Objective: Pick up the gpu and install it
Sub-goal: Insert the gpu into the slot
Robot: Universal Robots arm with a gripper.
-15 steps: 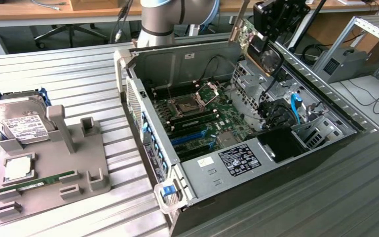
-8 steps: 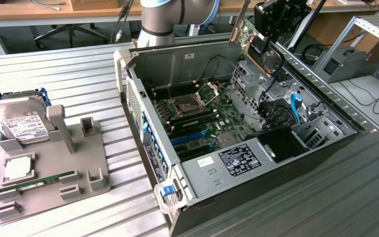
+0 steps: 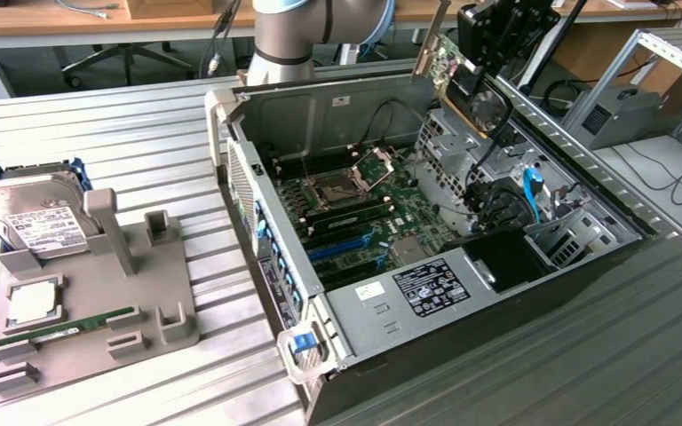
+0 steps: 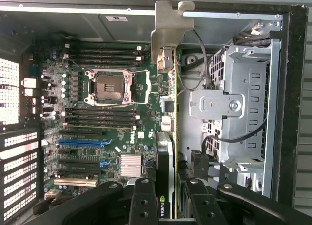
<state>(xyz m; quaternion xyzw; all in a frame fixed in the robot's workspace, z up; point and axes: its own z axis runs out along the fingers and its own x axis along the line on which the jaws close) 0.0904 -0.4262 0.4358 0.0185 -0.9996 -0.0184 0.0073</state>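
Grey plastic holder (image 3: 139, 266) lies at about eight o'clock in the exterior view, on a ribbed metal table (image 3: 116, 142). A hard drive (image 3: 39, 217) with a white label leans in the holder's far end. Nearer to the camera a square silver chip (image 3: 33, 302) lies flat in the holder, and just beside it a small green RAM stick (image 3: 63, 328) rests in its own slot.

At the centre stands an open computer case (image 3: 317, 111), with its side panel off. Its green motherboard (image 3: 365, 213) faces up, and the empty processor socket (image 3: 341, 188) sits in the middle of the board. A blue cable (image 3: 533, 193) shows at about three o'clock from the socket, inside the case.

The robot arm (image 3: 288, 35) rises at twelve o'clock. At about one o'clock the black gripper (image 3: 483, 67) hangs above the far corner of the case. It is closed on the gpu (image 3: 450, 64), which is in the air, clear of the board and not seated in any slot. The card's metal bracket (image 3: 428, 44) points up and away from the gripper.

In the wrist view the gpu (image 4: 168, 113) is seen edge-on, with one of the black fingers (image 4: 144, 200) on each side of it. The bracket (image 4: 168, 32) is at the card's far end. The motherboard (image 4: 122, 132) is on one side of the card and a grey drive cage (image 4: 243, 103) on the other.
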